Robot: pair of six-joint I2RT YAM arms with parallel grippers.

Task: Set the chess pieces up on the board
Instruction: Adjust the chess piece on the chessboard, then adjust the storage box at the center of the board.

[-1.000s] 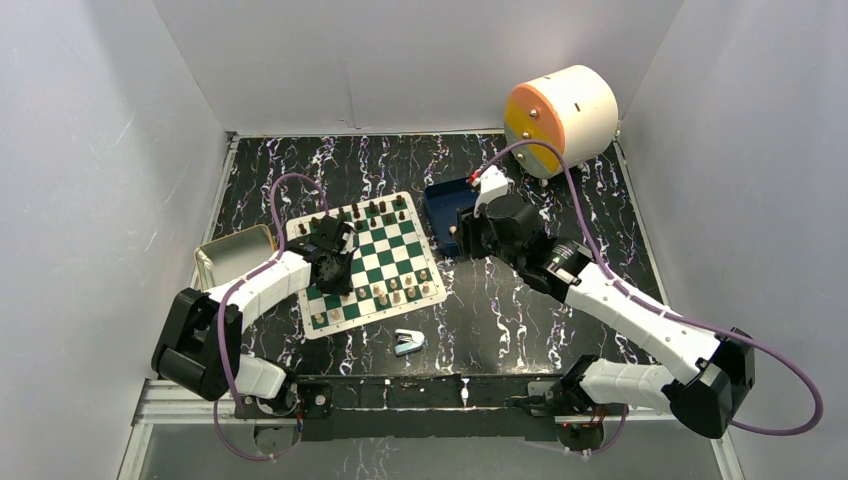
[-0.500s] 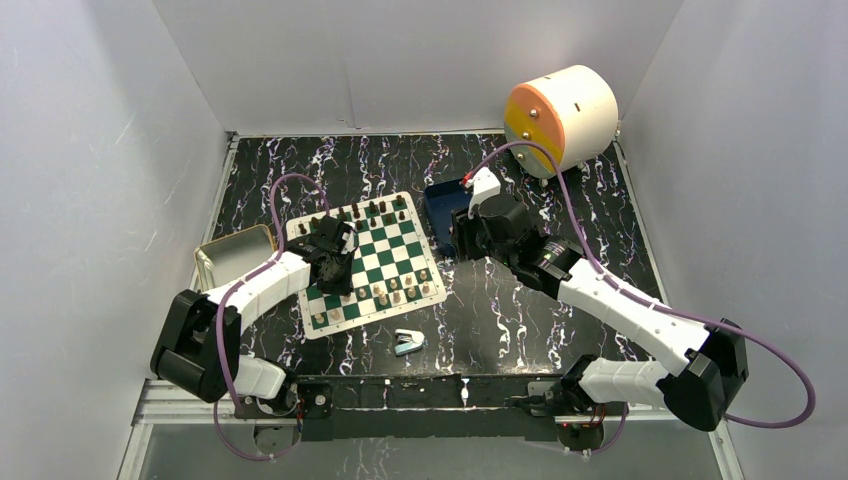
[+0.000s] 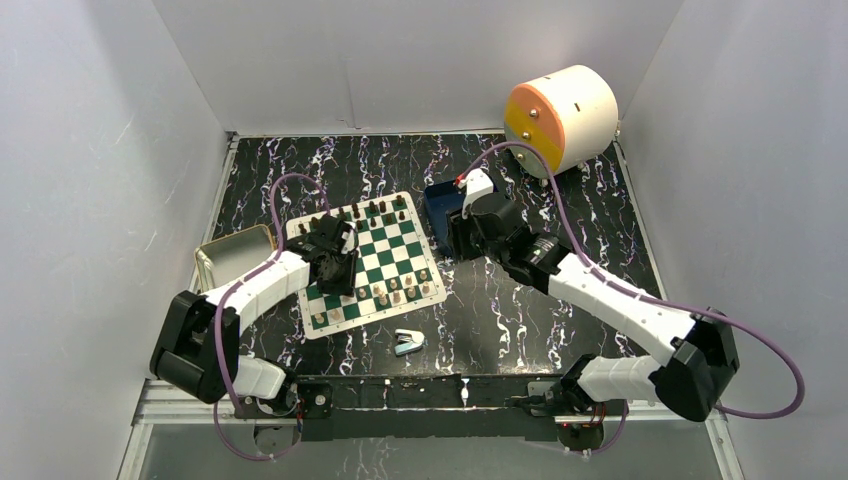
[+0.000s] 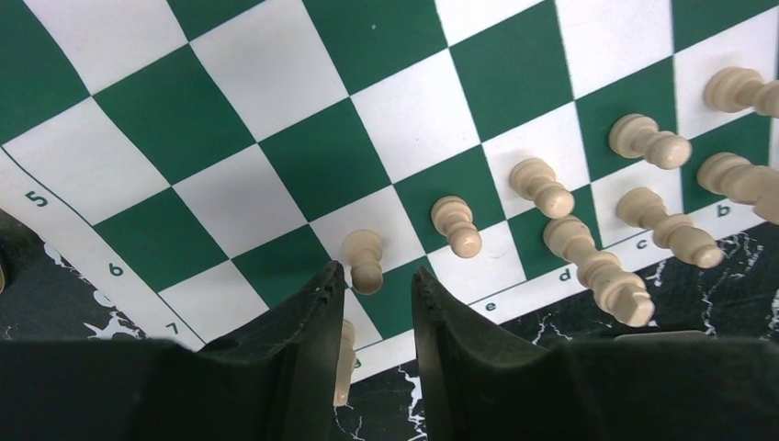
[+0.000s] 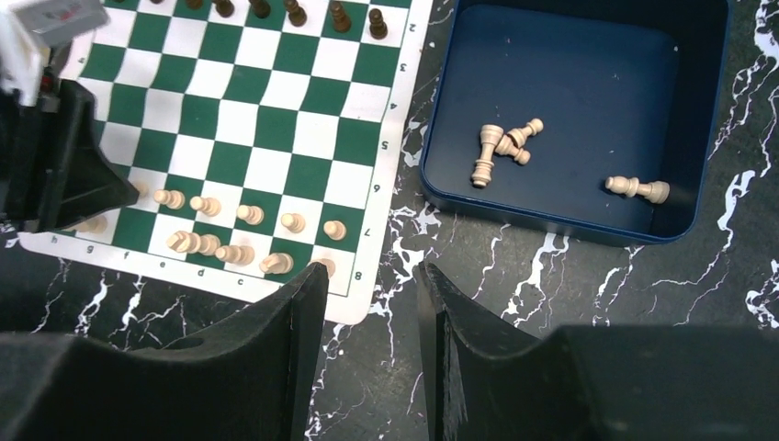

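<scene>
Green and white squares of the board [image 3: 372, 262] lie flat on the black marbled table [image 3: 500, 310], left of centre. Two uneven rows of light pieces [image 5: 248, 217] stand along its near edge, and dark pieces [image 5: 296, 11] line the far edge. The left gripper [image 4: 375, 273] hangs low over the left side of the board. Its jaws are narrowly apart, with a light pawn [image 4: 366, 262] standing free between the tips and touching neither. A second light piece [image 4: 343, 363] stands on a white edge square, partly behind the left finger. The right gripper [image 5: 369, 273] hovers over the table by the board's right corner, jaws moderately apart and holding nothing. Just beside the board sits a dark blue tray [image 5: 551, 219] holding toppled light figures, three in a cluster [image 5: 501, 147] and a lone piece [image 5: 637, 188] apart. A small light-blue stapler-like object [image 3: 408, 342] lies near the board's front edge.
</scene>
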